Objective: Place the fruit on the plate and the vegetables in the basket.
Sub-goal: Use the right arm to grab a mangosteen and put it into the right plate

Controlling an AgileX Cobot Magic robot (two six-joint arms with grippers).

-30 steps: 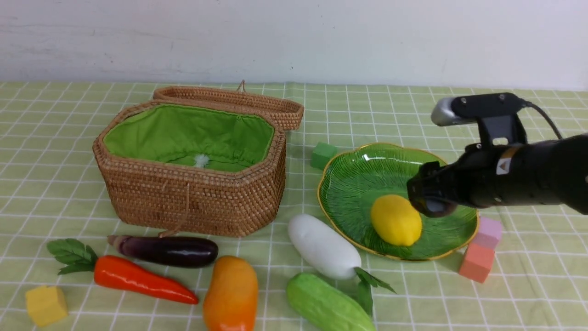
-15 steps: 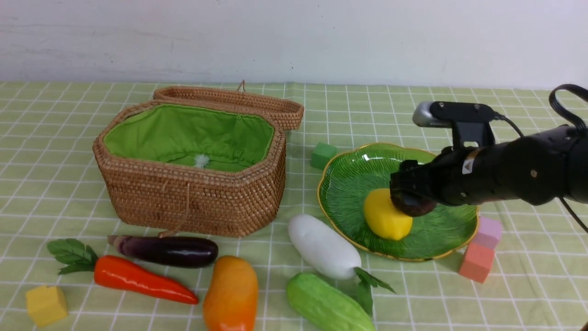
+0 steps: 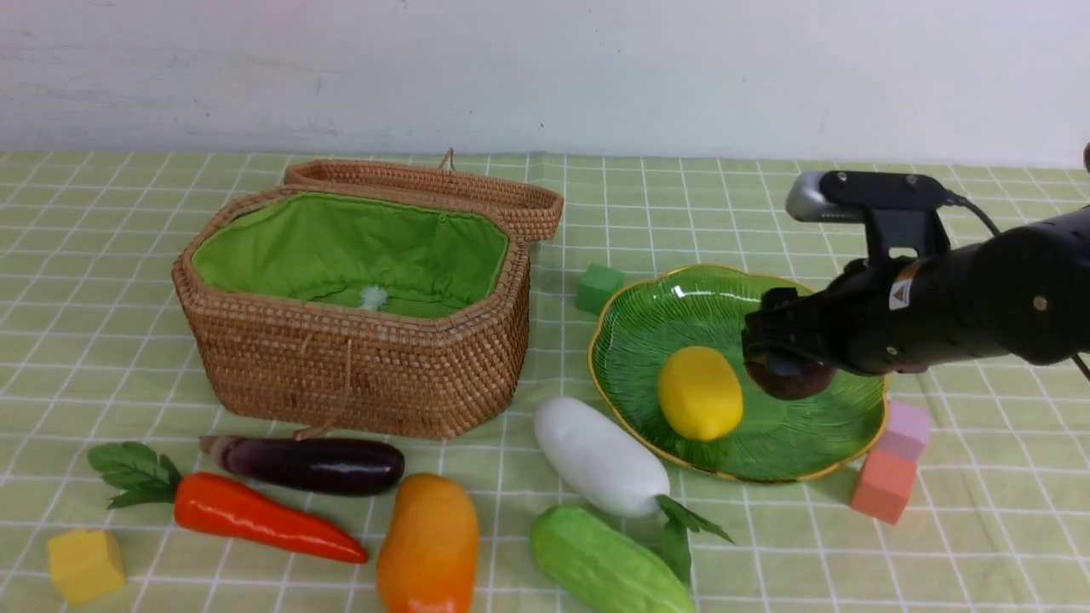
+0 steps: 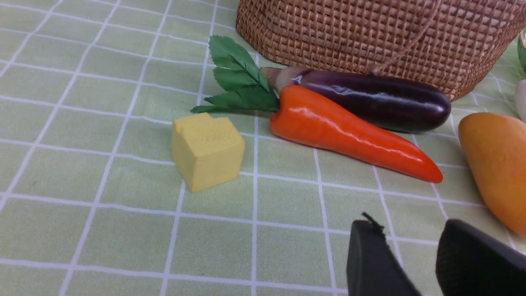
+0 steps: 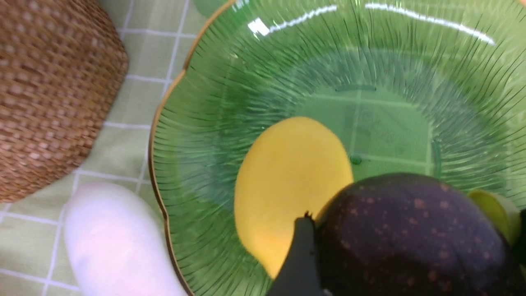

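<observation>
Lemon (image 3: pixel 700 393) has shifted a little on the plate (image 3: pixel 673 315) toward its basket-side rim since a second ago. Right gripper (image 3: pixel 779 356) went further in over the plate, then backed off a little. Its fingers are clamped on the purple fruit (image 3: pixel 792 380), held over the plate's middle, just beside the lemon on the side away from the basket (image 3: pixel 358 375).

Front view can't settle whether the fruit touches the glass. Right wrist view adds speckled skin, one black finger (image 5: pixel 302 255) against the fruit's side, and the lemon lying on the plate floor next to it; touching or apart, can't tell.

Radish (image 3: pixel 599 456) lies just outside the plate's near rim, basket side. Cucumber (image 3: pixel 605 562) and mango (image 3: pixel 428 545) sit nearer the robot than the plate. Carrot (image 3: pixel 255 515) and eggplant (image 3: pixel 315 464) are well apart from the plate, in front of the basket.

Left gripper (image 4: pixel 411 246) shows only in the left wrist view: fingers part-way apart, nothing between them, above the cloth near the mango. Same view shows the yellow cube (image 4: pixel 207 150) by the carrot's leaves.
</observation>
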